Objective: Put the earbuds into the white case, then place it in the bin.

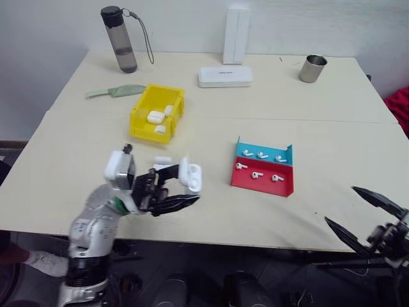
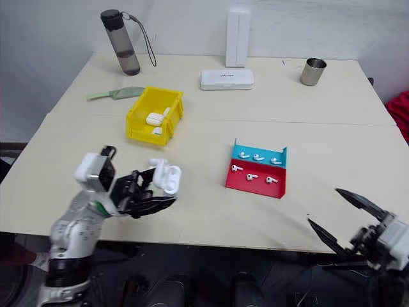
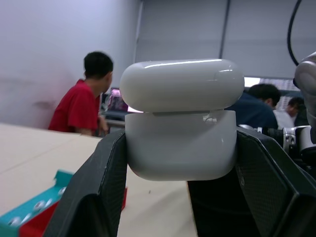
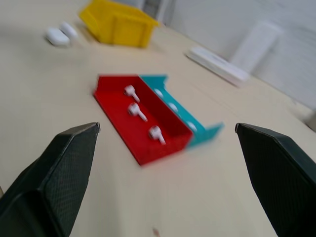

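Left hand (image 1: 174,188) is clamping a small glossy white rounded earbud case (image 1: 190,176), lid wide open, holding it above the near-left part of the pale beige bench (image 1: 211,121). Right hand (image 1: 364,214) is sitting at the near-right edge, fingers wide apart, gripping nothing. Tiny white stemmed earbuds (image 1: 257,174) are lying in the red-and-teal stepped plastic tray (image 1: 262,170), three per step, right of centre. Small yellow plastic open-top bin (image 1: 157,113) is sitting far-left of the tray with white cases already inside. Another white case (image 1: 163,160) is lying on the bench just beside the left hand. People are sitting in the background of the left wrist view.
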Motion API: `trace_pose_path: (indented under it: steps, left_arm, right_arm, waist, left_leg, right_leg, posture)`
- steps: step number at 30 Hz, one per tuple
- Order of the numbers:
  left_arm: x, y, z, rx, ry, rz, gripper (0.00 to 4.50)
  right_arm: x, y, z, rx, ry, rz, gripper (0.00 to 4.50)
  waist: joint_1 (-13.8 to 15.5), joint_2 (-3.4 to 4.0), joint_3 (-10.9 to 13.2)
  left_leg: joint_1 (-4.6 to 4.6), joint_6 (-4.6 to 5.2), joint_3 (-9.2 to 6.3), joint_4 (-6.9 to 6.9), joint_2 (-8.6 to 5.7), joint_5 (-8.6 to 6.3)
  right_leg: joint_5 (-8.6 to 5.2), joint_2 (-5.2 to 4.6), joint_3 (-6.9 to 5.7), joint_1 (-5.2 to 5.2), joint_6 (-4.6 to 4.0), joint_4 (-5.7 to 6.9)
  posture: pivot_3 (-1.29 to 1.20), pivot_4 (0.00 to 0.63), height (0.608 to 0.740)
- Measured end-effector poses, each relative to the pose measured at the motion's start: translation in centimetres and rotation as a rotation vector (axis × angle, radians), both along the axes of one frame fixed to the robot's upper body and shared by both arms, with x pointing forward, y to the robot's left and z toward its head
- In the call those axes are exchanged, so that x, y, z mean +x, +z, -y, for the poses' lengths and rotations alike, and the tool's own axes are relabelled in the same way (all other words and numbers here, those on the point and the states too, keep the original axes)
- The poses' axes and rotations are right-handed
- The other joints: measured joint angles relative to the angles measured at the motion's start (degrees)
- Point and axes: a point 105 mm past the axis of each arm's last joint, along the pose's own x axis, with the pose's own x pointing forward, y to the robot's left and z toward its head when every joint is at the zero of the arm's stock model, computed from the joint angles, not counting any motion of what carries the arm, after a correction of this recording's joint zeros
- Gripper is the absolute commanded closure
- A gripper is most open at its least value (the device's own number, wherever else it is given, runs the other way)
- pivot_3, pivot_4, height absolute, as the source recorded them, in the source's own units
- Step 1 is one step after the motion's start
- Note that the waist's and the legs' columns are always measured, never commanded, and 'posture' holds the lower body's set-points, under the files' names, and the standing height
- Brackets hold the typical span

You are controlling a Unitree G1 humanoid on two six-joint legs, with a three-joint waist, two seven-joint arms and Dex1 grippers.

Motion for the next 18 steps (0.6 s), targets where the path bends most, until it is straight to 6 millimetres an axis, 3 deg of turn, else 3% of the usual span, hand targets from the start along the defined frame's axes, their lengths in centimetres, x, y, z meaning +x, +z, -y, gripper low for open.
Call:
trace_pose_path:
  steps: [5,7,9,12,15,18]
  left_arm:
    - [-1.0,-1.8,1.3,0.027,-0.056,0.066,1.72]
    - [-1.5,-2.5,1.6,0.045,-0.076,0.107,1.72]
    - [-1.2,-3.3,1.5,0.068,-0.053,0.140,1.72]
    - [-0.9,-4.4,1.1,0.092,-0.039,0.161,1.72]
    - [-0.9,-4.8,0.9,0.098,-0.040,0.172,1.72]
    - [-1.1,-5.0,0.9,0.098,-0.034,0.169,1.72]
  right_arm:
    - [-1.9,-1.5,2.7,-0.069,-0.170,-0.135,0.00]
    - [-1.8,-2.0,3.5,-0.081,-0.214,-0.195,0.00]
    - [-0.8,-1.2,3.2,-0.089,-0.195,-0.213,0.00]
    - [2.7,1.3,0.3,-0.175,-0.046,-0.301,0.00]
    - [4.7,3.8,-3.5,-0.260,0.140,-0.331,0.00]
    - [7.6,5.0,-6.0,-0.362,0.228,-0.425,0.00]
  waist:
    - [-1.14,0.03,-0.02]
    - [-1.33,0.05,-0.03]
    - [-1.46,0.20,-0.12]
    - [-1.68,0.42,-0.24]
    - [-1.14,0.37,-0.22]
    - [-0.77,0.34,-0.19]
  left_leg:
    - [0.07,0.00,0.17,-0.12,0.08,0.01]
    - [0.08,0.02,0.22,-0.12,0.09,0.02]
    - [0.08,0.05,0.37,-0.08,0.08,0.04]
    - [0.09,0.11,0.51,-0.04,0.12,0.08]
    - [0.06,0.12,0.27,-0.03,0.14,0.08]
    - [-0.12,0.19,0.21,0.01,0.07,0.03]
  right_leg:
    - [0.00,0.10,0.19,0.07,-0.01,-0.20]
    - [-0.01,0.10,0.26,0.07,-0.01,-0.25]
    - [-0.01,0.12,0.38,0.07,-0.02,-0.29]
    - [-0.01,0.16,0.53,0.06,-0.02,-0.29]
    - [-0.01,0.19,0.41,0.06,-0.02,-0.29]
    - [0.01,0.09,0.41,-0.08,0.01,-0.33]
  posture:
    - [0.00,0.150,0.740]
    - [0.00,0.150,0.740]
    - [0.00,0.150,0.740]
    - [0.00,0.150,0.740]
    - [0.00,0.150,0.740]
    - [0.00,0.150,0.740]
